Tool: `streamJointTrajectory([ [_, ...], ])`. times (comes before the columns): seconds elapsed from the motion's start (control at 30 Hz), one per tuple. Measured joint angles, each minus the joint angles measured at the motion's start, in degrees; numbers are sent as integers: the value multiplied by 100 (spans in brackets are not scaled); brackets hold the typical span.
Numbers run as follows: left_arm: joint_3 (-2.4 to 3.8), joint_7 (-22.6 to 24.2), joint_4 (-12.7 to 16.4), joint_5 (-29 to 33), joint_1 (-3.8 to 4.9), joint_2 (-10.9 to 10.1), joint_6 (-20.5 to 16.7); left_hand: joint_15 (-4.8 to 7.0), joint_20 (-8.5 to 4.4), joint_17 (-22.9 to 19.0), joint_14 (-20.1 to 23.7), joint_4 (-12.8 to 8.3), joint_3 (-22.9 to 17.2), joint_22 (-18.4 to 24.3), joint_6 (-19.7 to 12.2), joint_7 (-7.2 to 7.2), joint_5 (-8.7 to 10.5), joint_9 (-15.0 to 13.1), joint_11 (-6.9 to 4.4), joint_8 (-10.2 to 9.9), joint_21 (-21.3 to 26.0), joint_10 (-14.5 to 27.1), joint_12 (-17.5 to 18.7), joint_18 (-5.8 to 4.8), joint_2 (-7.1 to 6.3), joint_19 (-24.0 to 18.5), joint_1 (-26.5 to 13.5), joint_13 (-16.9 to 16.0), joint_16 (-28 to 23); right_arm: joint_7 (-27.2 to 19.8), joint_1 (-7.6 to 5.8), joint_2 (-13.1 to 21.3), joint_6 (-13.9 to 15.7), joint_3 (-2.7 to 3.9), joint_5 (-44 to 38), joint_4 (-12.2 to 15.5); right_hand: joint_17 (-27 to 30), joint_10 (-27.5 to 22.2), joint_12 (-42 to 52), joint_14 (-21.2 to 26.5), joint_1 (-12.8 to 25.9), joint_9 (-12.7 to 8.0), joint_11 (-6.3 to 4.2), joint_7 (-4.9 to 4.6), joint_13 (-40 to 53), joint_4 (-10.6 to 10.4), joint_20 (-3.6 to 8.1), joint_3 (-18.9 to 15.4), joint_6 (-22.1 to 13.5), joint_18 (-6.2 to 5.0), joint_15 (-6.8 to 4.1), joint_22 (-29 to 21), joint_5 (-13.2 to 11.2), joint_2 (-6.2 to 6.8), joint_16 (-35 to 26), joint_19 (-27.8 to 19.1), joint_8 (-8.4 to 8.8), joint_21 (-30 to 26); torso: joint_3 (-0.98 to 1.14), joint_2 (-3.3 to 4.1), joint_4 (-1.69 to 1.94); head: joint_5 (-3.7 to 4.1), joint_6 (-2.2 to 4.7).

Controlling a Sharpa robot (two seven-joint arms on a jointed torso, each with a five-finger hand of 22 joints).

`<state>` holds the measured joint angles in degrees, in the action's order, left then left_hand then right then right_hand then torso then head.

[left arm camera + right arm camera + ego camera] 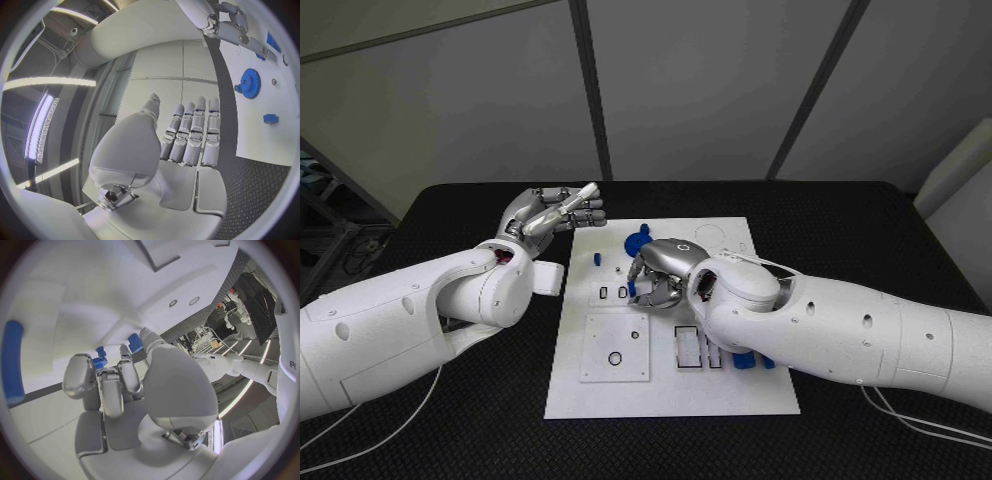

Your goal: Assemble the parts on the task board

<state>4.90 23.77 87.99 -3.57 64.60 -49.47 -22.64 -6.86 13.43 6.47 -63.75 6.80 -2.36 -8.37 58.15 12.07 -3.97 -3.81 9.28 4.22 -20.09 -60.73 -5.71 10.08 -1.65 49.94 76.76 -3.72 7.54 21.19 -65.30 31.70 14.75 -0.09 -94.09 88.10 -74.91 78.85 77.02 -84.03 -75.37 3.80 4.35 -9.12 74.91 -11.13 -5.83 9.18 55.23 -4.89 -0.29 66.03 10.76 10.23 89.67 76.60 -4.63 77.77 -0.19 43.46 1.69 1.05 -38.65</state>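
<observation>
While the right hand [661, 275] curls over the white board [610, 395] near its centre, seemingly seating a blue part [100, 357] at its fingertips, the left hand [557, 215] waits empty, fingers straight, at ten o'clock.

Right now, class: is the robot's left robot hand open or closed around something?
Open. The left robot hand holds nothing: its fingers lie straight and side by side, raised beside the task board.

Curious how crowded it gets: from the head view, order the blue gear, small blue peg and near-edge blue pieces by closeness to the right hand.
From the right hand:
1. Blue gear, just beyond it.
2. Small blue peg, toward the left arm.
3. Blue pieces, near edge, beside the forearm.
</observation>
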Motion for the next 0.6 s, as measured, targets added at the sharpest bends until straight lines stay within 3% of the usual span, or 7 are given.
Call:
streamJointTrajectory([
  [0.1,0,-27,-6,-28,0,-2,2,35,-3,31,-113,-17,17,-2,23,-23,0,0,-44,-18,-4,-186,-24,0,6,2,-6,-21,0,2,0,9,86,0,-1,19,0,-5,-5,7,0,0,5,-36,0,-100,-22,-180,-97,0,32,0,55,0,0,21,0,0,2,0,0,0,1],
  [0.4,0,-182,-45,-224,-2,-16,40,253,-205,234,-728,-39,72,-115,148,-148,0,0,-245,-18,-313,-889,-162,0,68,391,-68,-49,240,-49,7,130,566,0,-20,216,0,-5,17,0,-147,11,5,-53,0,-262,-34,-387,-182,0,41,13,87,24,0,33,0,0,4,-4,1,-8,15],
  [0.43,0,-219,-50,-271,-2,-22,52,306,-248,301,-904,-39,72,-148,177,-177,0,0,-294,-18,-384,-1025,-205,0,68,495,-68,-64,331,-72,7,171,652,1,-22,262,0,-25,17,0,-178,14,25,-53,0,-283,-54,-408,-182,0,41,13,102,54,0,28,-7,0,4,-4,1,-10,17],
  [0.6,0,-494,-73,-610,-3,-68,142,592,-526,731,-1800,-21,122,-369,375,-375,0,-17,-526,27,-834,-1692,-410,0,67,1083,-69,-185,988,-380,8,471,1028,6,60,542,0,-28,17,0,-450,31,27,-53,-12,-269,-75,-394,-182,0,41,-90,270,-54,0,-26,-99,-78,3,-18,-9,-14,50],
])
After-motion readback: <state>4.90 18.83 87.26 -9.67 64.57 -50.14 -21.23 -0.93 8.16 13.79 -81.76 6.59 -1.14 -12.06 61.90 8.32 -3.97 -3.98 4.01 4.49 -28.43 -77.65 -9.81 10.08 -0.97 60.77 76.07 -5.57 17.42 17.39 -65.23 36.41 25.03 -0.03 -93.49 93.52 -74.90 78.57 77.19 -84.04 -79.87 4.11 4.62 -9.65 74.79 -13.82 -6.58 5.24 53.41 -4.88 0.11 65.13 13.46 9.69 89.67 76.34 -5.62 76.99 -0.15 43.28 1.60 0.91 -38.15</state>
